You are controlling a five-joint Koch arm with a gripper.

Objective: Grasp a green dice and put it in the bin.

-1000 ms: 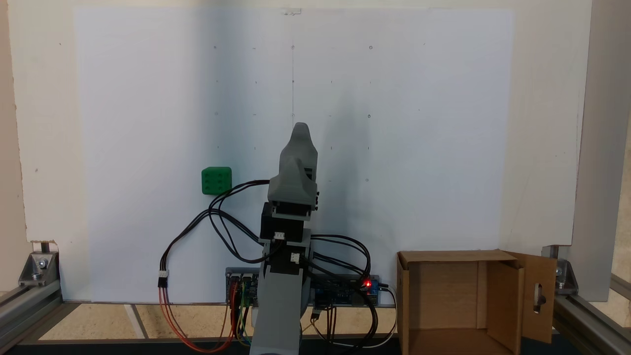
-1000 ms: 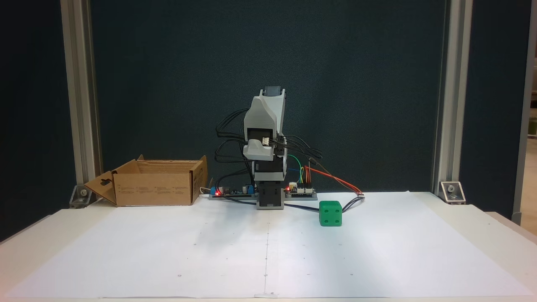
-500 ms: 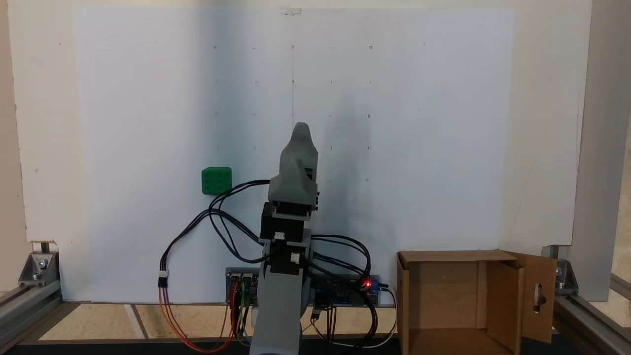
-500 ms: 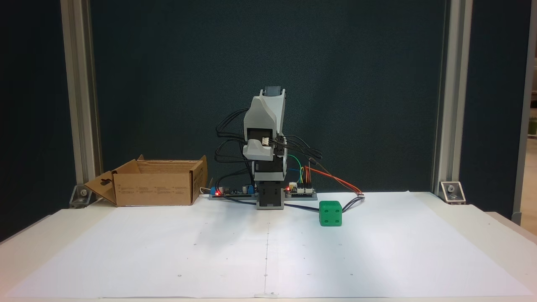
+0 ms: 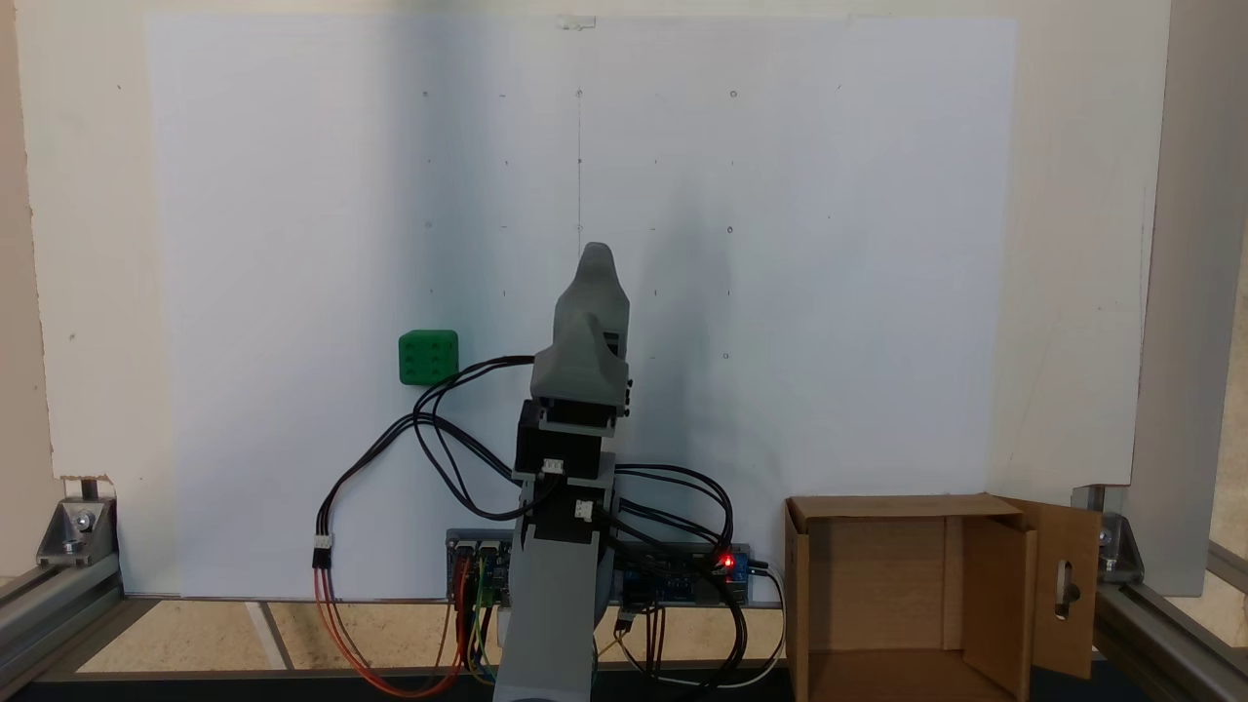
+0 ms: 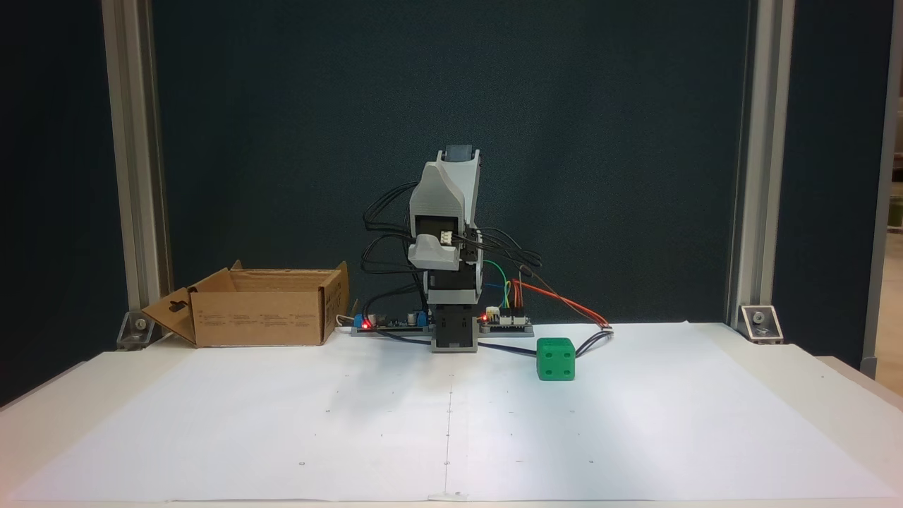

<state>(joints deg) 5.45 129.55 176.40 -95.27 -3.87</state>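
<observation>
Green dice (image 6: 556, 358): glossy rounded cube

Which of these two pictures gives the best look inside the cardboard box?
The fixed view from above and behind the arm: it looks straight into the open bin, showing its inner walls and floor, with nothing seen inside. The other fixed view shows the bin from its side, outer wall and flaps.

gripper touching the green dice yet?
Apart. In both fixed views the gripper is folded up on the arm, white paper plainly between it and the green dice.
</observation>
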